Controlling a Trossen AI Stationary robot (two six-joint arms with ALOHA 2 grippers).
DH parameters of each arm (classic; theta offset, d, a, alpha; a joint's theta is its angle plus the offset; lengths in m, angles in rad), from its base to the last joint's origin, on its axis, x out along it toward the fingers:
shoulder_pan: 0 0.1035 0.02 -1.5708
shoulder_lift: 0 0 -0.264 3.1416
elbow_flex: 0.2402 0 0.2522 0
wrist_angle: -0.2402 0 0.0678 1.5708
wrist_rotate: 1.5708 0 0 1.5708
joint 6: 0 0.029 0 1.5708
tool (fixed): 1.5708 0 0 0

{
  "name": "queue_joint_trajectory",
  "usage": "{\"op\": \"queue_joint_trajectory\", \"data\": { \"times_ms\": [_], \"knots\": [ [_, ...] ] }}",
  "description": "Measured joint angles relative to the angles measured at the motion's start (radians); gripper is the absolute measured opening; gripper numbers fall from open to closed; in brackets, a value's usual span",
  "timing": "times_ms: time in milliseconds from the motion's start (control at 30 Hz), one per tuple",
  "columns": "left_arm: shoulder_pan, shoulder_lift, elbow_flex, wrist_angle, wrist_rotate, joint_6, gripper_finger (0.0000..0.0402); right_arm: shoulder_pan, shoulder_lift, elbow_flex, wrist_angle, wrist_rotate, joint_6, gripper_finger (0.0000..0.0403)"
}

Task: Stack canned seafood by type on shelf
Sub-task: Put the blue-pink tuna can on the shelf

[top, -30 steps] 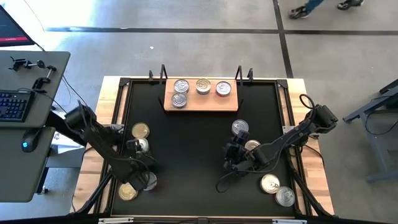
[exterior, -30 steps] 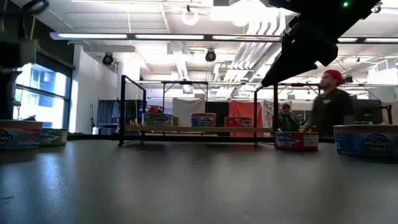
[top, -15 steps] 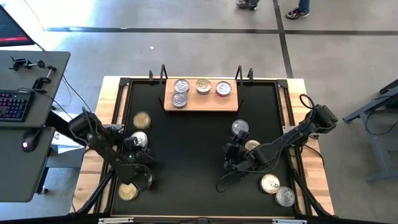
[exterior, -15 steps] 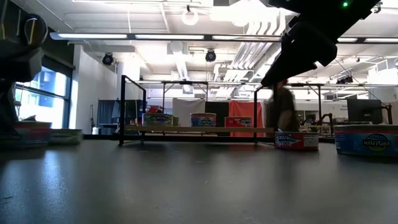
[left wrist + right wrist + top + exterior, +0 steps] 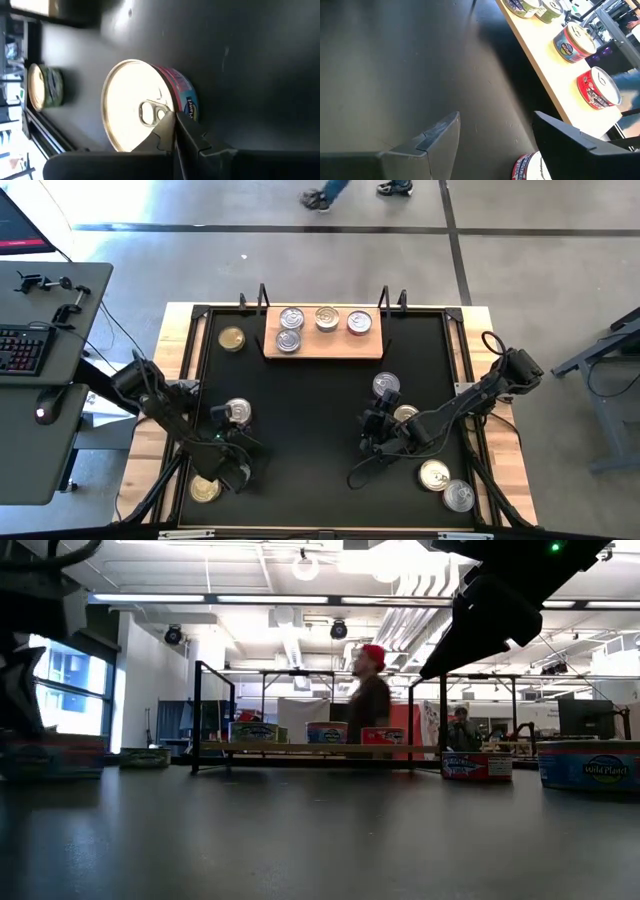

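Left wrist view showed the left tool [image 5: 175,131] clenched empty against a tin's [image 5: 142,112] lid; likely a missed grasp, risking shoving it.

The room had a grey concrete floor [image 5: 560,270] crossed by dark lines. A grey desk [image 5: 45,390] with a keyboard [image 5: 22,350] stood beside the table. Long ceiling lights [image 5: 200,598], exposed ducts and a bright window [image 5: 60,690] showed behind, where a person [image 5: 368,700] walked past.

Your black table [image 5: 310,395], wooden shelf [image 5: 322,347] at its far edge bearing four tins [image 5: 291,317], eight more tins [image 5: 231,340] scattered on the tabletop
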Motion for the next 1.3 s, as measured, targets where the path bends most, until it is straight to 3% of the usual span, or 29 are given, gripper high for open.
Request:
{"op": "queue_joint_trajectory", "data": {
  "times_ms": [367,633,867,1000,1167,1300],
  "knots": [
    [0.061,-0.002,0.077,0.059,-0.232,0.147,0.0001,0.000,0.000,0.000,0.000,0.000,0.000,0.0240],
    [0.161,-0.002,0.080,0.335,-0.279,0.443,0.0001,0.001,0.000,0.000,-0.013,-0.001,0.000,0.0240],
    [0.201,-0.003,0.083,0.435,-0.230,0.612,0.0000,0.010,0.000,0.000,-0.032,-0.007,0.023,0.0240],
    [0.197,-0.009,0.083,0.407,-0.143,0.560,0.0012,0.019,0.000,0.000,-0.031,-0.006,0.027,0.0240],
    [0.162,-0.029,0.083,0.330,0.001,0.489,0.0065,0.022,0.000,0.000,-0.031,-0.001,0.034,0.0240],
    [0.121,-0.025,0.083,0.232,-0.033,0.369,0.0109,0.022,0.000,0.000,-0.031,0.003,0.030,0.0240]
  ]
}}
